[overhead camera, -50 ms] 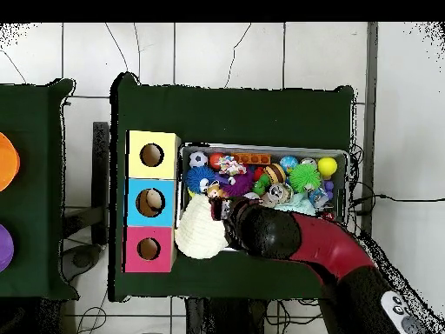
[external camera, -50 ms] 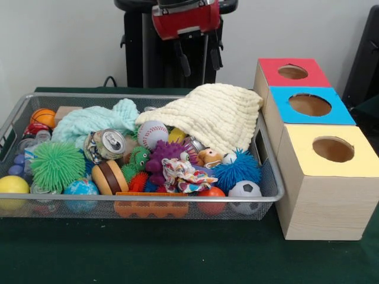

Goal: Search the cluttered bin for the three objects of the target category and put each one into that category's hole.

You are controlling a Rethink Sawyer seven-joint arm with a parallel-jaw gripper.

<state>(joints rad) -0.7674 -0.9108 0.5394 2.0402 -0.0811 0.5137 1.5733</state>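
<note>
Gripper (external camera, -50 ms: pixel 198 59): hung above the bin's (external camera, -50 ms: pixel 269 177) far rim, fingers parted, holding nothing. Cream cloth (external camera, -50 ms: pixel 213 115) lay directly beneath the jaws; baseball (external camera, -50 ms: pixel 152 134) just below-left.

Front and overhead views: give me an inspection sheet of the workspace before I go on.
Surface: table under dark green cloth.
Job's things: wire bin full of toys; three boxes beside it with round holes, red box, blue box, yellow box.
Clutter: cream cloth draped over the bin's rim, mint cloth, baseball, soccer ball, crushed can, green spiky ball, yellow ball.
Grippers: pincer raised above the bin's far side, holding nothing; open.
Cables: black cable behind the bin.
Surroundings: white tiled floor, pale wall.
</note>
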